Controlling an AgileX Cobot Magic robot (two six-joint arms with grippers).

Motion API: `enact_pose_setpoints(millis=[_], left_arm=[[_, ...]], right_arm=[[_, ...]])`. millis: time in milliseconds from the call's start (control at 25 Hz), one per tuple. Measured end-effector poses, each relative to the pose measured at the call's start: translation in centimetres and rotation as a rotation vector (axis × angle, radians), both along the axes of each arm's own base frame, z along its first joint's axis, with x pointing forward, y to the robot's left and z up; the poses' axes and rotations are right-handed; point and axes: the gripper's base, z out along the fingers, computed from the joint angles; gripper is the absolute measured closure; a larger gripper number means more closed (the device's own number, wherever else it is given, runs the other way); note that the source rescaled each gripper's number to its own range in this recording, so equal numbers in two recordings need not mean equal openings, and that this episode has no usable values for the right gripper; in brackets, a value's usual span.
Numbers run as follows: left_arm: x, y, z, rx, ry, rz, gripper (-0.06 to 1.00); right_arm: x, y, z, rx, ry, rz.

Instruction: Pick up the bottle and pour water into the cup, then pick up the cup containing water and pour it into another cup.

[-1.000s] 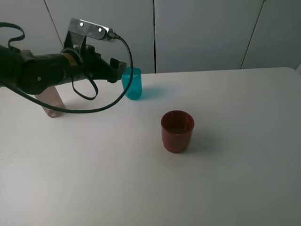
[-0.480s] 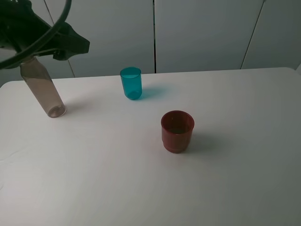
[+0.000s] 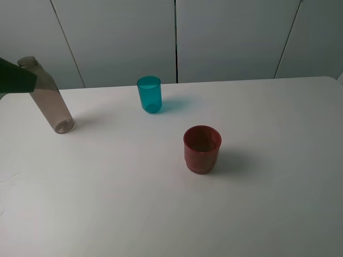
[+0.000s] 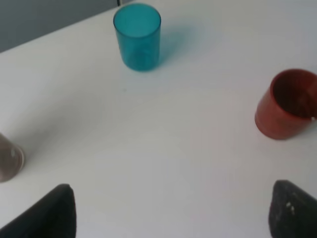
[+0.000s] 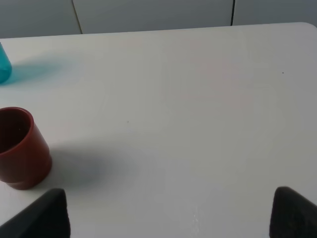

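From up high, the white table [image 3: 161,214] carries three things, each standing apart from the others: the smoky bottle [image 3: 49,101] at the far left, upright with its neck partly hidden by a dark piece of the left arm [image 3: 13,80] at the frame's edge; the teal cup [image 3: 149,94] near the back edge, about the middle; and the dark red cup [image 3: 202,149] closer to the front, right of the teal one. Neither hand itself shows from here. Through the left arm's camera, the left hand [image 4: 171,213] hangs over bare table with its two dark fingertips [image 4: 49,213] set wide apart and nothing between them; the teal cup [image 4: 137,36] stands ahead of it, the red cup [image 4: 287,104] off to one side, and only the base of the bottle [image 4: 9,161] pokes in at the other edge. Through the right arm's camera, the right hand [image 5: 168,215] is likewise spread wide and empty above the table [image 5: 198,99], with the red cup [image 5: 20,148] near one fingertip [image 5: 44,218] and a sliver of the teal cup [image 5: 4,67] at the picture's border.
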Motion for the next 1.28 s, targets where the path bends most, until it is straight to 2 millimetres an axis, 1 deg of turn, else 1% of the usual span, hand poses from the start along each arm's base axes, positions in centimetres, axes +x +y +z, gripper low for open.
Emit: enact_pose_setpoints(millis=[240,400,520,680,760,880,960,1080,1280], left_arm=[[-4.3,2.0,0.1,0.066,0.103,-0.017,-0.06],[-6.3,3.7,0.0,0.077,0.064,0.046,-0.06],[-7.8,4.9,-1.1,0.075,0.026,0.125,-0.06],[-9.9,6.0,-3.6,0.059,-0.029,0.254,-0.06],[-10.9,6.3,-5.0,0.052,-0.057,0.315,-0.06],[-12.4,6.6,-6.5,0.041,-0.118,0.412,-0.06],[-13.5,6.6,-6.9,0.044,-0.192,0.457,-0.06],[-14.2,6.5,-7.1,0.050,-0.247,0.524,-0.06],[-14.2,6.2,-7.1,0.049,-0.250,0.547,-0.06]], right_arm=[[0.0,0.0,0.0,0.000,0.000,0.000],[0.0,0.0,0.0,0.000,0.000,0.000],[0.0,0.0,0.0,0.000,0.000,0.000],[0.0,0.0,0.0,0.000,0.000,0.000],[0.0,0.0,0.0,0.000,0.000,0.000],[0.0,0.0,0.0,0.000,0.000,0.000],[0.0,0.0,0.0,0.000,0.000,0.000],[0.0,0.0,0.0,0.000,0.000,0.000],[0.0,0.0,0.0,0.001,0.000,0.001]])
